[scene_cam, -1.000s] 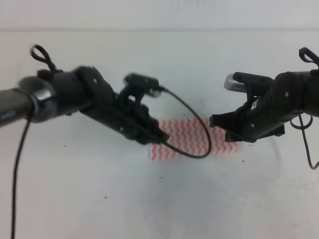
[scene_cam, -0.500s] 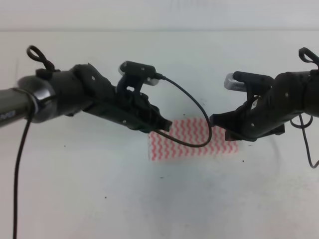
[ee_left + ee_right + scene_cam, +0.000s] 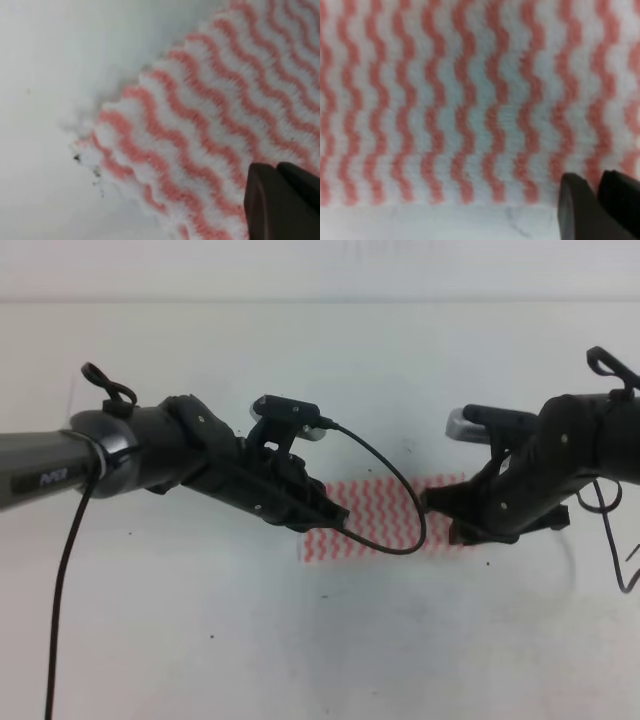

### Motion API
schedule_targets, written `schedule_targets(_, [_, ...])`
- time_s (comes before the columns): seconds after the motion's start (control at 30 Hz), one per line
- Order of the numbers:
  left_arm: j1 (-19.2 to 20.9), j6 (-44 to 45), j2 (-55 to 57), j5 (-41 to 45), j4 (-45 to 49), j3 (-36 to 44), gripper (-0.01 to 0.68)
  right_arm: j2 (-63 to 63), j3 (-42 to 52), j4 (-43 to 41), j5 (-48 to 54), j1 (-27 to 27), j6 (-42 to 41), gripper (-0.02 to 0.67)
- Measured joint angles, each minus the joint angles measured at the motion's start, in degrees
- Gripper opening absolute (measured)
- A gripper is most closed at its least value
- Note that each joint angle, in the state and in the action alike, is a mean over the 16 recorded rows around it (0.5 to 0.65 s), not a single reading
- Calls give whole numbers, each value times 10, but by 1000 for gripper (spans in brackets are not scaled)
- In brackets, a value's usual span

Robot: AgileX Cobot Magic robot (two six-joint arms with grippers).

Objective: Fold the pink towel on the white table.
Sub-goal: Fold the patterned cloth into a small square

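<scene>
While the pink towel lies flat on the white table as a wide strip between the two arms, no raised fold is seen in it. In the exterior high view the left pincer is reached over the towel's left end and the right pincer over its right end. Whether the cloth has already been doubled cannot be told; only a neat, even band of wavy stripes is shown.

In the left wrist view a towel corner is seen resting on the table, slightly frayed, with dark pincer tips set close together low at the right. In the right wrist view the towel's straight edge is shown against the table, and the pincer tips again stand close with a narrow gap. No cloth is pinched by either pincer, since the towel lies flat by the tips.

The task is judged unfinished: at least one fold appears left to be made, and both ends would have to be gripped and carried over.
</scene>
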Motion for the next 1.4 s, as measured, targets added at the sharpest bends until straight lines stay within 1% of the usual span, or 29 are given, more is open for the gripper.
schedule_targets(0.23, [0, 1, 1, 2, 6, 0, -5, 12, -7, 0, 11, 0, 0, 78])
schedule_targets(0.5, [0, -2, -16, 5, 13, 0, -5, 8, -41, -17, 42, 0, 0, 67])
schedule_targets(0.7, [2, -5, -24, 6, 15, 0, -6, 4, -67, -40, 60, -1, 2, 110])
schedule_targets(0.87, [7, 3, -22, 6, 15, 0, -6, 4, -78, -51, 61, -10, 4, 173])
schedule_targets(1.03, [12, 33, -18, 10, 4, 0, -5, 11, -79, -45, 56, -18, 5, 225])
schedule_targets(1.23, [18, 78, -18, 13, -12, 0, -5, 27, -79, -27, 52, -28, 4, 247])
schedule_targets(1.4, [18, 124, -18, 15, -25, 0, -5, 44, -79, -15, 45, -28, 3, 251])
